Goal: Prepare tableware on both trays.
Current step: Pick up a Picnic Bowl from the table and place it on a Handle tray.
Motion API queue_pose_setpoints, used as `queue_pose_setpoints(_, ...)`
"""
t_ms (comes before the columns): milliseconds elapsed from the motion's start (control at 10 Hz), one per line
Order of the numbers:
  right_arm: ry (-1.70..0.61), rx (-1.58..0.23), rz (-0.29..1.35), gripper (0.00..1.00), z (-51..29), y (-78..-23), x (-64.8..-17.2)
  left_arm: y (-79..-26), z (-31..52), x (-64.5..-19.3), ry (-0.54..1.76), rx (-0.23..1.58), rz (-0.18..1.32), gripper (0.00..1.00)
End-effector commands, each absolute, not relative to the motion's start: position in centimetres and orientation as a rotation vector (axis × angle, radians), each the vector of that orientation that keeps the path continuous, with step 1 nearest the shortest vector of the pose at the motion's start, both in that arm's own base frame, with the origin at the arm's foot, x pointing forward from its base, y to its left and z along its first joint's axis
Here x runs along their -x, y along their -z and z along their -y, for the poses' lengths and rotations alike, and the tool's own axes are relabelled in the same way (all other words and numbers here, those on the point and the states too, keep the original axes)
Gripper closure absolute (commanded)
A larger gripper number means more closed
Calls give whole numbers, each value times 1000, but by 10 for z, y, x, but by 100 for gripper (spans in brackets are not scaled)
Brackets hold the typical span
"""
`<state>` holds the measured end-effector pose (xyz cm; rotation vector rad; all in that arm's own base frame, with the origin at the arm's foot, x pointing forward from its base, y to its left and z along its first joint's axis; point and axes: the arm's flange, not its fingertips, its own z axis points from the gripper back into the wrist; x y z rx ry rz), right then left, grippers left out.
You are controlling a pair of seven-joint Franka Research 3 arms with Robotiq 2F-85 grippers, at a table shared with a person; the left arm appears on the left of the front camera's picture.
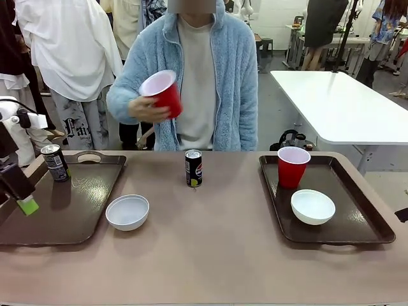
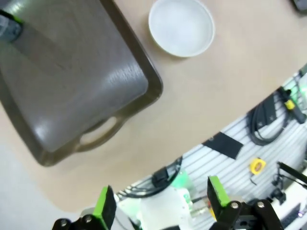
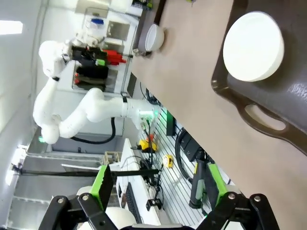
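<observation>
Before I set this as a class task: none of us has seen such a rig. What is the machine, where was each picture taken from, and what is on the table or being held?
The machine is a robot with two white arms; the left arm shows from afar in one picture. Each ends in a two-finger claw with green pads. The wide picture comes from a fixed camera between the arms, looking across the table at a person. The other two come from wrist cameras looking along the left claw and right claw; both are open and empty. The left tray carries a can; the right tray a red cup and a bowl. A second bowl and second can stand on the table. The person's hand holds another red cup.
</observation>
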<state>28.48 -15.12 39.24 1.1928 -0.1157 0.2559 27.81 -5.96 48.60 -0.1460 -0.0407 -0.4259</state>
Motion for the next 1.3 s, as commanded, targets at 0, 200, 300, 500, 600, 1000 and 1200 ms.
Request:
queue_pose_setpoints(0,-202,-1200,129,0,144,-399,-287,-471,80,-299,409,37,62,0)
queue_pose_setpoints(200,-256,-1193,116,0,151,-392,-285,-473,74,-281,401,-82,-10,0)
queue_pose_setpoints(300,-256,-1193,116,0,151,-392,-285,-479,64,-259,413,-109,-29,0)
queue_pose_setpoints(500,-256,-1193,116,0,151,-392,-285,-478,62,-247,447,-115,-33,0)
queue_pose_setpoints(600,-256,-1193,116,0,151,-392,-285,-479,65,-253,444,-98,-29,0)
queue_pose_setpoints(1000,-256,-1193,116,0,151,-392,-285,-471,81,-289,457,63,73,0)
queue_pose_setpoints(1200,-256,-1193,116,0,151,-392,-285,-456,107,-322,475,92,93,0)
